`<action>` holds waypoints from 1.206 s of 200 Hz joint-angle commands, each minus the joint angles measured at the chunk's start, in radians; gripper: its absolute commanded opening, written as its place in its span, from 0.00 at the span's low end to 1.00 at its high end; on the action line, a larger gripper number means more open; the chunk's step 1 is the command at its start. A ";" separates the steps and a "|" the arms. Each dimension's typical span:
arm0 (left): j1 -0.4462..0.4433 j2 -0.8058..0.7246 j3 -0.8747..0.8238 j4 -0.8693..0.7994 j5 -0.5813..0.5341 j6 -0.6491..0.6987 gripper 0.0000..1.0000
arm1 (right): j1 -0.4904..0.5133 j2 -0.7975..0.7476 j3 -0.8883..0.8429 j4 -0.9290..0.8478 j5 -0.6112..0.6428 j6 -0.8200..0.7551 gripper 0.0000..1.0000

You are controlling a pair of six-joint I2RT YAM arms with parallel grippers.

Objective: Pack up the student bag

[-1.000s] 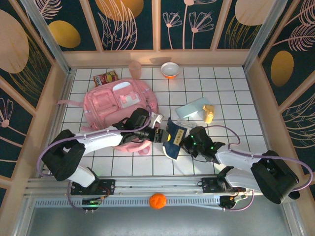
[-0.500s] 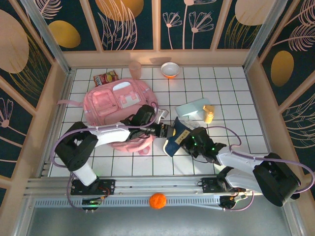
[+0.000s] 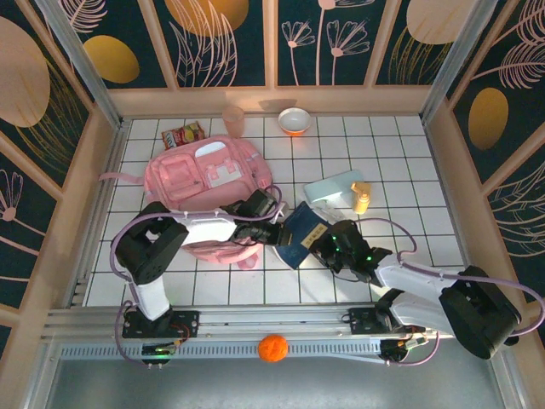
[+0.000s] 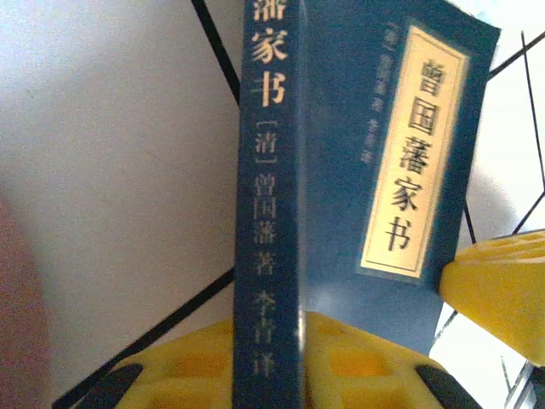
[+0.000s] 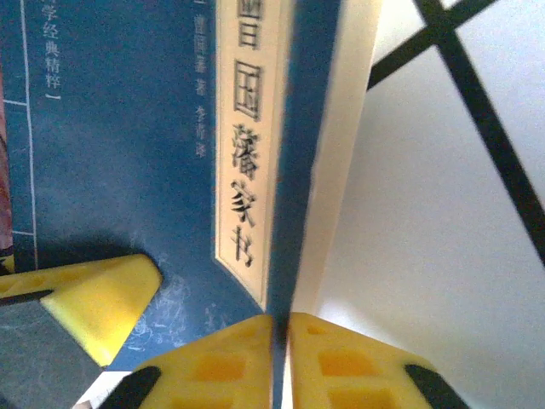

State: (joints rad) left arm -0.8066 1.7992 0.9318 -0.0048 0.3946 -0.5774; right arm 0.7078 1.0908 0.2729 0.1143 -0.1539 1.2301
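Top external: soft pink student bag (image 3: 197,177) lies flat, pockets upward.

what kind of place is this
Probably a robot training cell rather than a real room: a white gridded table boxed in by patterned wall panels, a metal mounting rail along its near edge, and props such as a pink student bag laid out.

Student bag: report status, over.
Left pincer and right pincer both shut on blue book. Student bag lies left of it, book outside. Left arm crosses bag's near edge.
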 commanded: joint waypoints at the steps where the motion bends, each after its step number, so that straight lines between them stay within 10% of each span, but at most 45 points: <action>1: -0.005 -0.071 0.002 -0.076 -0.083 0.034 0.12 | 0.006 -0.071 0.048 -0.043 0.033 -0.037 0.19; 101: 0.002 -0.499 -0.073 0.162 -0.142 0.068 0.01 | -0.011 -0.459 0.216 -0.157 0.279 -0.412 0.61; 164: 0.051 -0.637 -0.134 0.430 -0.018 0.007 0.01 | -0.022 -0.488 0.289 0.107 0.136 -0.765 0.79; 241: 0.118 -0.686 -0.220 0.749 0.220 -0.136 0.01 | -0.065 -0.451 0.286 0.288 -0.140 -0.766 0.85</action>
State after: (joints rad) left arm -0.6918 1.1378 0.7197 0.5365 0.5125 -0.6575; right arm 0.6720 0.6514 0.5713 0.2722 -0.1829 0.4690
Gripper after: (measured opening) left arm 0.137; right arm 0.839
